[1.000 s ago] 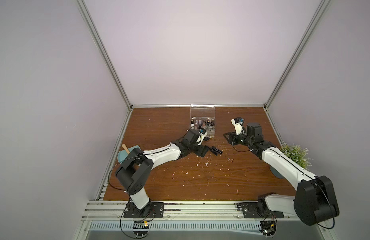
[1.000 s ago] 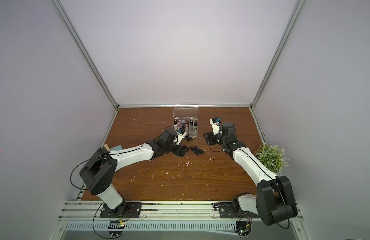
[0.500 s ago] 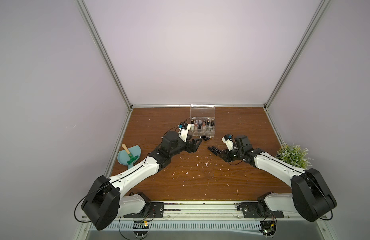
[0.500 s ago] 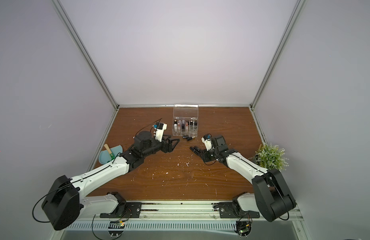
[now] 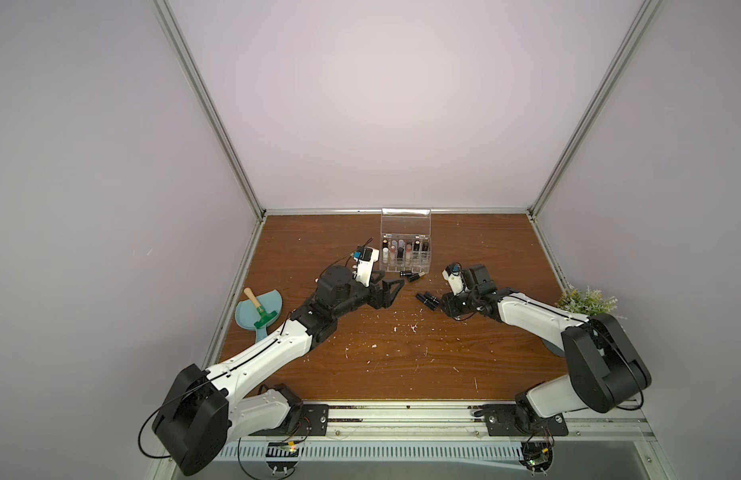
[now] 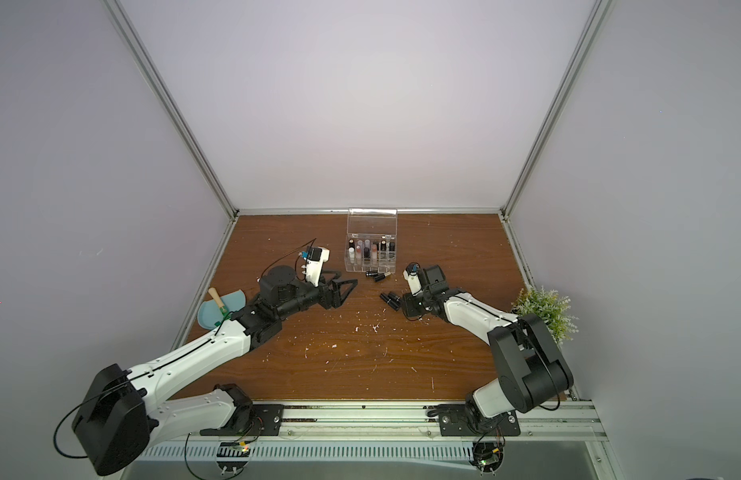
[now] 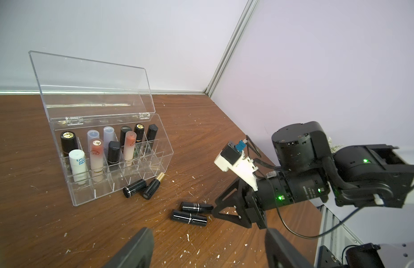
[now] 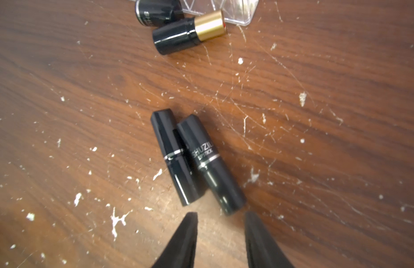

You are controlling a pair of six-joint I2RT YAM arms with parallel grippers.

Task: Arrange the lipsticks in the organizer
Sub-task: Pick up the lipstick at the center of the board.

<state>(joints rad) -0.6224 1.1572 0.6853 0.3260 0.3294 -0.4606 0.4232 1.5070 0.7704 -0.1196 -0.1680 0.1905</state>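
While my right end effector [image 8: 221,219] sits low over the surface [image 8: 62,74] with its jaws slightly apart and nothing between them, the labelled black lipstick [image 8: 208,162] lies just ahead of its tips, pressed side to side against the plain black lipstick [image 8: 175,160]. That contact is my main worry; the gap I hold looks narrow, so one fingertip may land on the neighbour instead of sliding between, and either round tube could roll or skid away. I might also pinch both at once and lose one on the lift. Grabbing near the tube's end rather than its middle would leave it tilted, and a tilted tube would likely catch on a divider. My left end effector [image 5: 387,293] hangs near the same patch, jaws spread wide and empty; if both arms reach in together they could knock each other. Farther off, the gold-ended lipstick [image 8: 187,32] and a short black lipstick [image 8: 155,11] lie just beside the organizer [image 7: 96,192]; its lid stands raised, several tubes stand upright inside, and its front row looks empty.
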